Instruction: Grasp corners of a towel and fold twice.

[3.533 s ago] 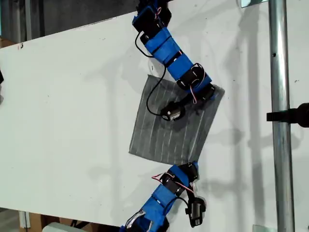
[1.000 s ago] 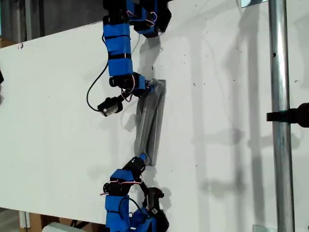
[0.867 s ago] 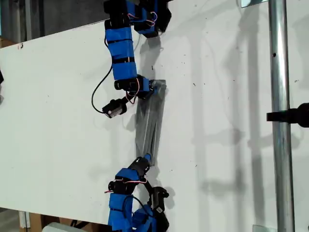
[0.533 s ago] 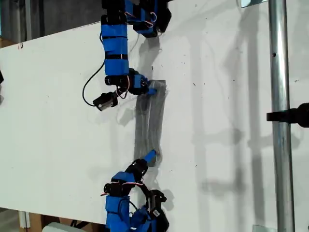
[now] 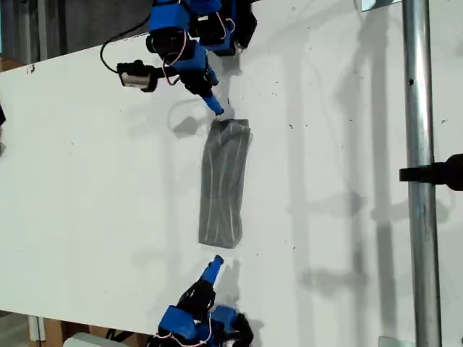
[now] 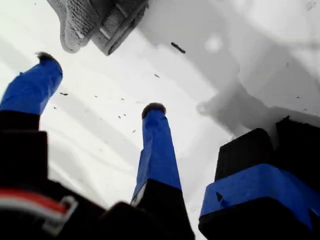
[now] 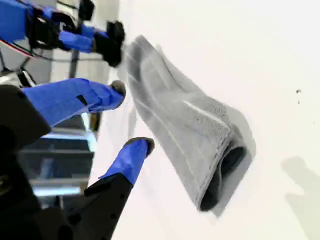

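The grey striped towel lies folded into a narrow strip on the white table. My first gripper hovers open just beyond its far end in the exterior view, with nothing between the fingers. In the first wrist view that towel end shows stacked layers ahead of the open first gripper. My second gripper is open just short of the strip's near end. The second wrist view shows the towel with a looped fold beside the empty second gripper. The corners lie within the layers.
A metal pole with a black clamp runs along the exterior view's right. The first arm's base sits at the table's far edge. The second arm's body is at the near edge. Dark specks dot the table near the towel's far end.
The towel went from spread flat to a narrow folded strip. Both grippers, which held its ends earlier, have let go and drawn back from them.
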Motion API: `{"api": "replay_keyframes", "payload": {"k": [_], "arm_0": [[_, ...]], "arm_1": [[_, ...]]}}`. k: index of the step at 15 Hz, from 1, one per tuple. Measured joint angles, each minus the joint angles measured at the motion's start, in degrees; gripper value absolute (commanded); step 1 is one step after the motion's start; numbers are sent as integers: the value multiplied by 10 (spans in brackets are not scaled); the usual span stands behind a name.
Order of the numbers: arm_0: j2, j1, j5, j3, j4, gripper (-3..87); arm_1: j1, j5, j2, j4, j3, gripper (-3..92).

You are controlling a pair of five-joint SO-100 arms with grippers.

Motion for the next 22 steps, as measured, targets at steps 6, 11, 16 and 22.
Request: {"api": "replay_keyframes", "payload": {"k": [6, 11, 16, 22], "arm_0": [[377, 154, -91, 319, -91, 106], [432, 158, -114, 342, -61, 107], [432, 168, -120, 345, -61, 106], [432, 174, -123, 345, -61, 106]], "arm_1": [[-69, 166, 116, -204, 244, 389], [7, 145, -38, -385, 248, 340], [11, 135, -326, -600, 159, 272], [3, 129, -333, -678, 159, -1]]}}
